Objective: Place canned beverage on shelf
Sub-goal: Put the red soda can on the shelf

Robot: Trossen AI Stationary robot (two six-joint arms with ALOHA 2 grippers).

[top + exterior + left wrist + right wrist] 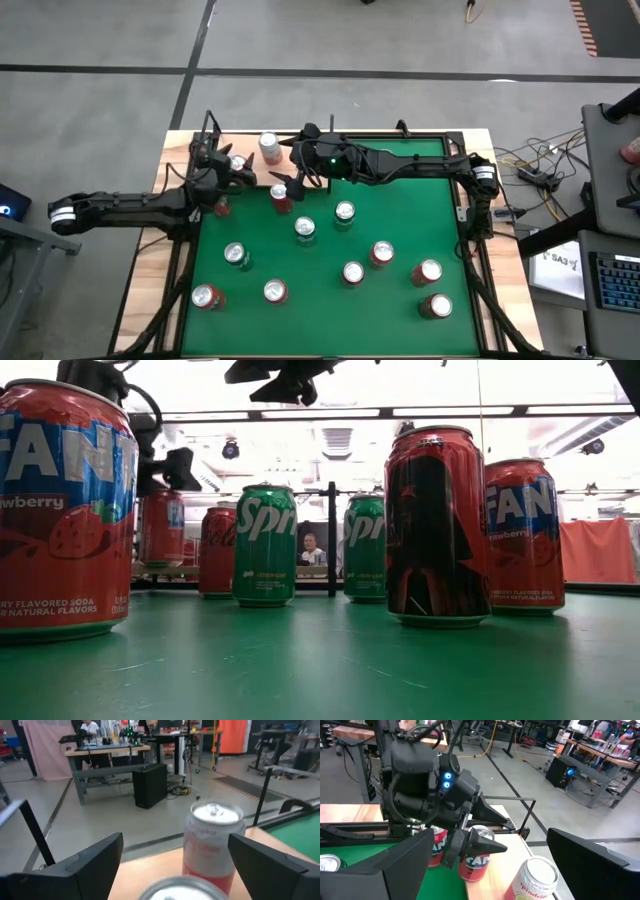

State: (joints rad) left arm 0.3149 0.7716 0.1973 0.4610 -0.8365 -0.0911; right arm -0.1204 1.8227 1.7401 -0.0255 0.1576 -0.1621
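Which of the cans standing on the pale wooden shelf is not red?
The white-and-pink can at the shelf's far edge; the other cans visible on the shelf are red.

Shelf (250, 143): flat pale wood panel with thin black upright rods, sat at far-left corner of tabletop, beside green felt

Two cans stood upright on shelf: pale can with red band (270, 146) near its middle, red can (237, 163) further left, near felt edge; the two stood apart

Eleven more cans stood upright on green felt, red and green mixed, well apart from each other; nearest to shelf was red can (281, 196) just off its front edge

Silver tops faced up on all
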